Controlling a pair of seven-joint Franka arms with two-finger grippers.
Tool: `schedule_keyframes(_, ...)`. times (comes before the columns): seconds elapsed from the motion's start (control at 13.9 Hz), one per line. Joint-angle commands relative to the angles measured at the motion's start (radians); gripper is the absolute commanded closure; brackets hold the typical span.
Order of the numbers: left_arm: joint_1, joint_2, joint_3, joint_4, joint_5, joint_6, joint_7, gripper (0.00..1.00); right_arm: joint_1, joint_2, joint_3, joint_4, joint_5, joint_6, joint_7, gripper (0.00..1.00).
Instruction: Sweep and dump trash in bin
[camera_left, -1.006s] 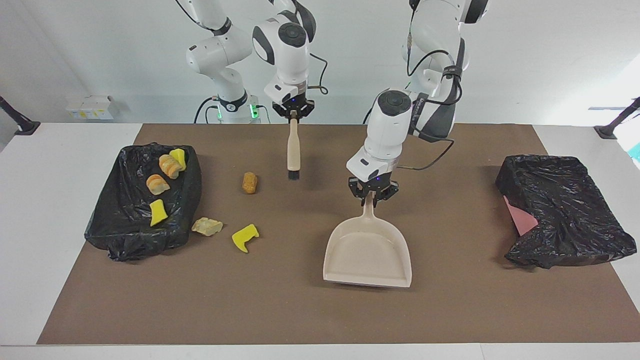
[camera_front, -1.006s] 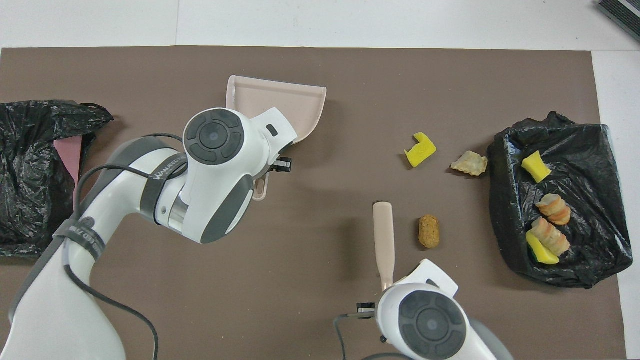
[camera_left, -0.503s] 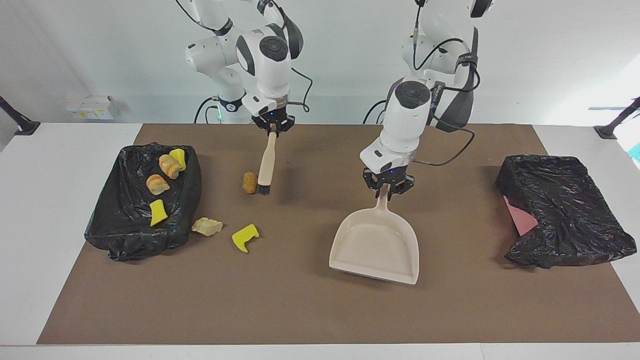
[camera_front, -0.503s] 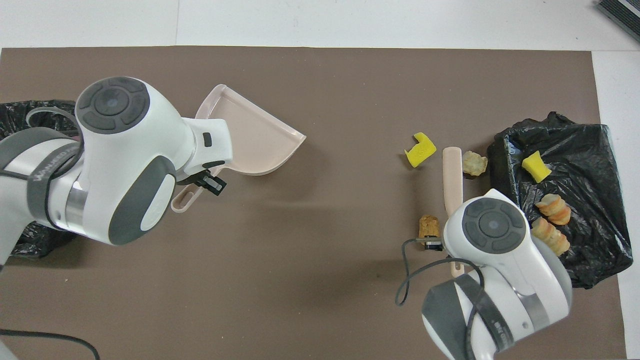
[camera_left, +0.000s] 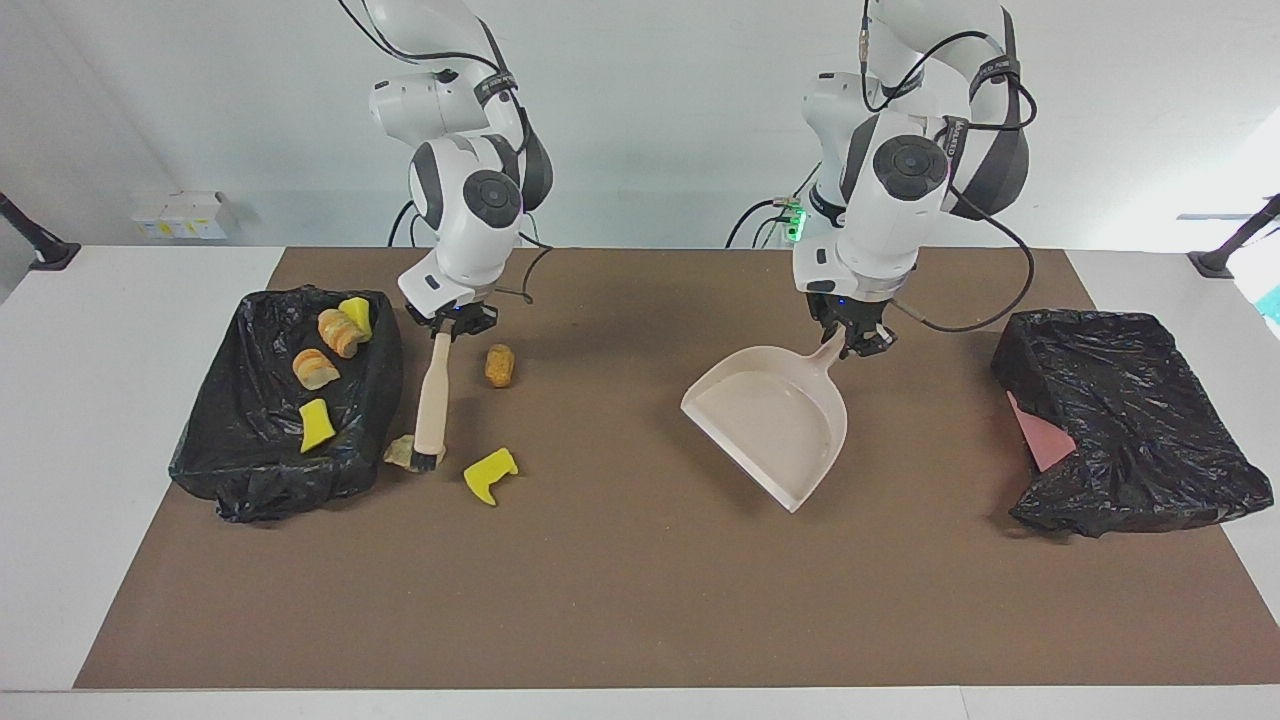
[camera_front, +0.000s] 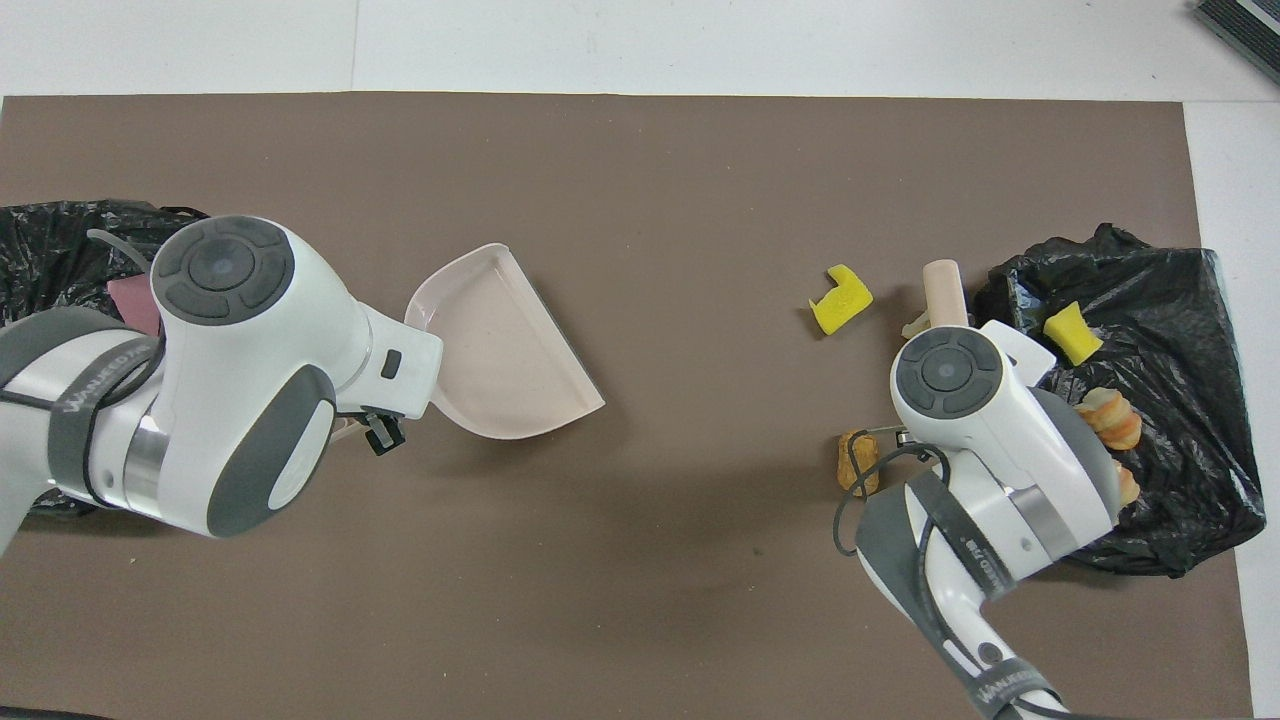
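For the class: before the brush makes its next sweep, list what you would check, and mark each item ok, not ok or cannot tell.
1. Right gripper shut on the brush: ok.
2. Left gripper shut on the dustpan: ok.
3. Bristles beside the pale chunk: ok.
4. Dustpan close to the loose scraps: not ok, it is apart from them, toward the left arm's end.
5. Dustpan lip flat on the mat: cannot tell.
6. Yellow foam piece and brown lump lying free: ok.
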Motion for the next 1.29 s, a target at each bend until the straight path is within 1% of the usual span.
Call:
schedule_keyframes(0.0,-0.063,-0.052,-0.001,-0.131,0.043,0.09,0.025,1.0,-0.017,0.033,0.01,0.038,-0.091,-0.037,0.02,1.0)
schedule_keyframes(0.14,-0.09,-0.06,-0.007,-0.164,0.045,0.109,0.023,1.0,-0.023,0.036,0.013,0.037,-0.098,-0.034,0.026,1.0)
schedule_keyframes(0.22,-0.107,-0.063,-0.007,-0.167,0.045,0.128,0.025,1.0,-0.023,0.055,0.013,0.037,-0.098,-0.029,0.052,1.0)
schedule_keyframes(0.29,-0.111,-0.061,-0.009,-0.167,0.046,0.145,0.047,1.0,-0.019,0.076,0.013,0.038,-0.098,-0.024,0.073,1.0)
schedule_keyframes(0.36,-0.109,-0.058,-0.009,-0.169,0.046,0.156,0.133,1.0,-0.022,0.09,0.013,0.037,-0.098,-0.015,0.083,1.0)
schedule_keyframes(0.58,-0.112,-0.067,-0.009,-0.204,0.046,0.182,0.158,1.0,-0.06,0.098,0.015,0.035,-0.077,0.015,0.048,1.0)
schedule_keyframes(0.65,-0.121,-0.067,-0.009,-0.208,0.046,0.187,0.163,1.0,-0.042,0.099,0.019,0.038,-0.032,0.016,-0.001,1.0)
schedule_keyframes(0.79,-0.126,-0.067,-0.01,-0.211,0.046,0.208,0.163,1.0,0.01,0.116,0.024,0.081,0.105,0.017,-0.061,1.0)
schedule_keyframes(1.01,-0.14,-0.057,-0.01,-0.218,0.045,0.23,0.143,1.0,0.038,0.124,0.03,0.094,0.268,0.048,-0.198,1.0)
schedule_keyframes(1.22,-0.14,-0.06,-0.01,-0.238,0.045,0.259,0.085,1.0,0.114,0.13,0.03,0.13,0.347,0.043,-0.209,1.0)
